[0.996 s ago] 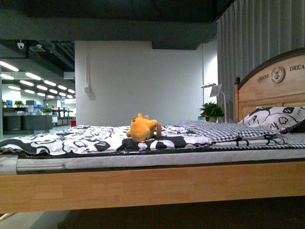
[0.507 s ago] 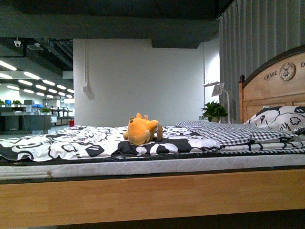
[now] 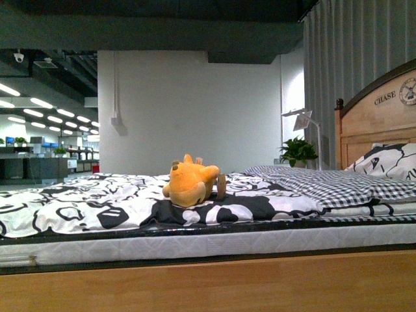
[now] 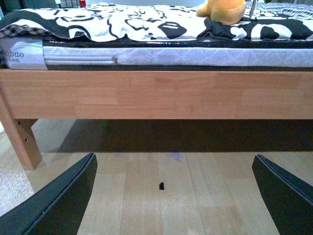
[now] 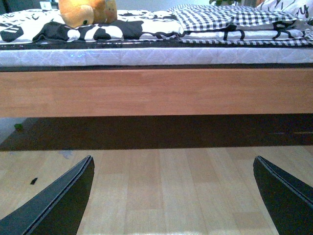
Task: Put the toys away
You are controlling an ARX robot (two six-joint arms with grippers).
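Left gripper: jaws wide apart, nothing in them, low over the floor in front of the bed frame.
Plush toy: lying on the black-and-white duvet, mid-bed, well back from the near edge.
Right gripper: same deal, spread and empty, down low.
Pillow: far right, best left alone.
Step in hand: probably closing in on the bed. Smart to lift an arm clear above the frame first, then pinch the soft body from above.

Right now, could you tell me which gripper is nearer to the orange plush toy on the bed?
Left, but only marginally. The left gripper and right gripper both hang low before the bed frame; the plush toy lies higher, between them, slightly leftward.
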